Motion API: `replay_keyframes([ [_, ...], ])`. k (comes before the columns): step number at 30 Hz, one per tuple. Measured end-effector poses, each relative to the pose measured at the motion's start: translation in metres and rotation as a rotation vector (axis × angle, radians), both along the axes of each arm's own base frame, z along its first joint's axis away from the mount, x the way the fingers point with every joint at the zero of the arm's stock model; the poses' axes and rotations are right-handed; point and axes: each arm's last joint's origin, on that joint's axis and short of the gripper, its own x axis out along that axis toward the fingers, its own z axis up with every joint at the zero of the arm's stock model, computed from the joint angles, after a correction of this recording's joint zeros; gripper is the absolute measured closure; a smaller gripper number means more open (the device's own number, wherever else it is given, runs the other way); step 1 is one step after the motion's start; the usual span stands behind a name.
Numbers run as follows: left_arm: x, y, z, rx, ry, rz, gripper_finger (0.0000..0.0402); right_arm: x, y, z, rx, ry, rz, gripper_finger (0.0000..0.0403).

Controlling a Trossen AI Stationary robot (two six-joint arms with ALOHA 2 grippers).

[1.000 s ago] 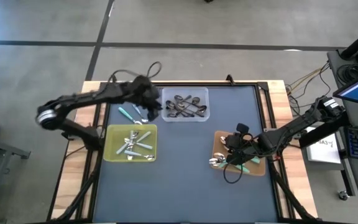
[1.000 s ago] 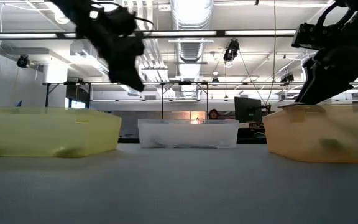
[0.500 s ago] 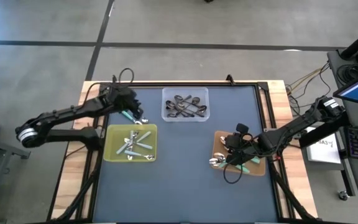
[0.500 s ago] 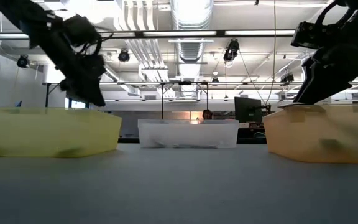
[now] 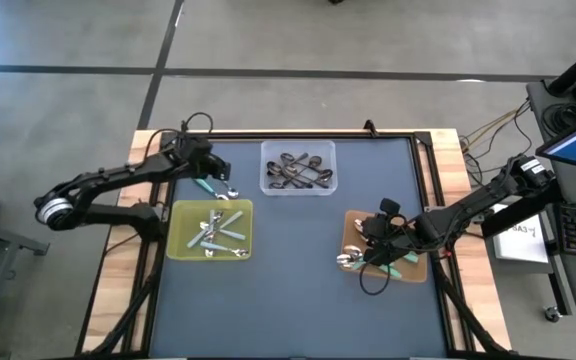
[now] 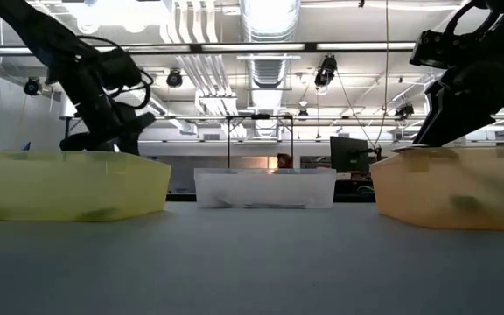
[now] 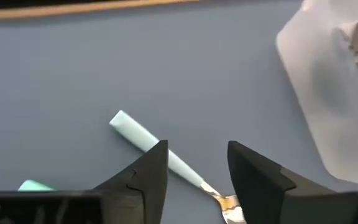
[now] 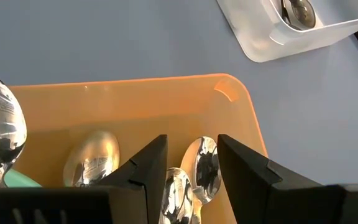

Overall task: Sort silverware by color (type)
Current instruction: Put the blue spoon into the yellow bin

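Note:
A pale-blue-handled utensil [image 7: 143, 134] lies flat on the blue mat between the clear tray [image 5: 298, 186] and the yellow tray [image 5: 178, 232], beside a teal-handled piece [image 7: 35, 185]. My left gripper [image 7: 197, 155] hangs open just over it, slanting down, one finger on either side of the handle [image 5: 211, 180]. The clear tray holds dark utensils [image 5: 303, 170]. The yellow tray holds pale-blue-handled ones [image 5: 216, 230]. My right gripper [image 8: 191, 149] stands open over the orange tray [image 8: 135, 99], above silver spoon heads [image 8: 92, 163] and a teal handle [image 8: 14, 180].
The three trays sit apart on the blue mat [image 5: 298, 290], with bare mat between them and toward the near edge. A black frame and the wooden table edge [image 5: 143, 210] run along the sides. Cables [image 5: 193, 125] loop at the far left corner.
My left gripper has swung from beside the clear tray toward the table's left edge and come down over the loose utensils on the mat, rolling about its own axis on the way. My right gripper has kept still.

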Motion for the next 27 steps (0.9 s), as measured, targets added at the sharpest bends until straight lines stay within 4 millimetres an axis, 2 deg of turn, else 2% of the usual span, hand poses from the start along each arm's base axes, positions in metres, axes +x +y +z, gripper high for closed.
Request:
replay_keyframes([
  [5,0.003,0.003,-0.012,-0.072,0.018,0.059,0.022,0.0,0.0,0.0,0.0,0.0,0.0,0.0271],
  [9,0.005,0.006,-0.024,-0.151,0.02,0.13,0.0207,0.0,0.0,0.0,0.0,0.0,0.0,0.0271],
  [20,0.012,0.013,-0.049,-0.26,0.021,0.27,0.0218,0.0,0.0,0.0,0.0,0.0,0.0,0.0271],
  [27,0.024,0.025,-0.046,-0.244,0.091,0.24,0.0232,0.0,0.0,0.0,0.0,0.0,0.0,0.0271],
])
